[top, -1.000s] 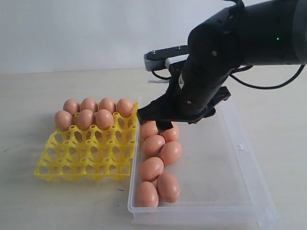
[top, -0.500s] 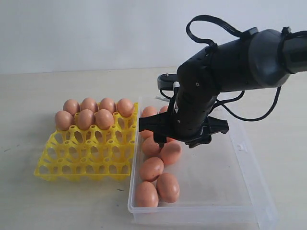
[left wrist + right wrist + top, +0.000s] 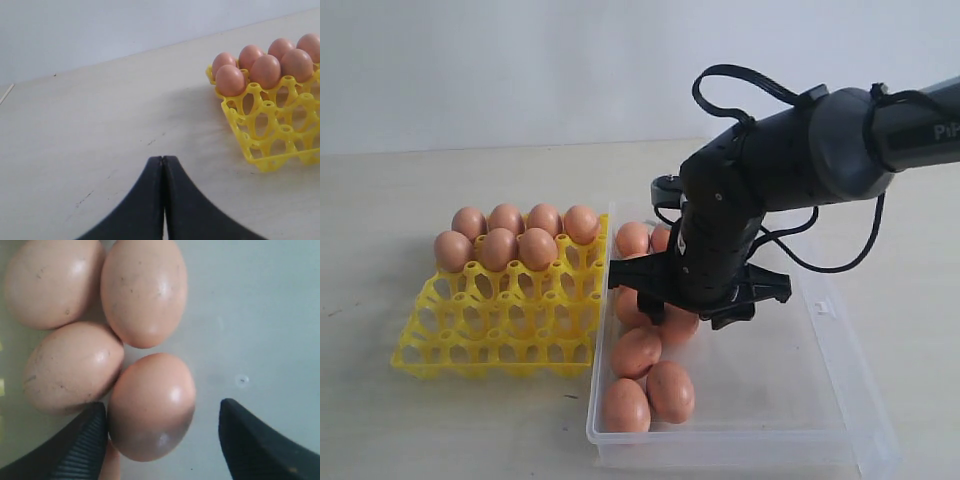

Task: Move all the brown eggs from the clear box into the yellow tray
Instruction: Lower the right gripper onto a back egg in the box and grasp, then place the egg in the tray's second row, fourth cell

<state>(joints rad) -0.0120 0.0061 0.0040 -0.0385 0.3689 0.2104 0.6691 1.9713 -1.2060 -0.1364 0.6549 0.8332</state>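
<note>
Seven brown eggs (image 3: pixel 510 240) fill the back cups of the yellow tray (image 3: pixel 490 345). Several more eggs (image 3: pixel 636 352) lie along the left side of the clear box (image 3: pixel 770 400). My right gripper (image 3: pixel 678 308) is down inside the box among them. In the right wrist view it (image 3: pixel 162 407) is open, straddling one egg (image 3: pixel 152 405): one ribbed finger (image 3: pixel 87 440) touches the egg's side, the other finger (image 3: pixel 255 445) stands apart from it. Three other eggs (image 3: pixel 142 290) lie just beyond. My left gripper (image 3: pixel 162 160) is shut and empty above bare table, short of the tray (image 3: pixel 260 145).
The box's right half (image 3: pixel 790 340) is bare floor, with a small latch tab (image 3: pixel 823 307) on its right wall. The tray's front rows of cups (image 3: pixel 500 320) hold nothing. The tray's right edge sits against the box's left wall.
My right arm has come down into the box and a little toward the front, bringing the open fingers to either side of an egg. The eggs and the tray have stayed put.
</note>
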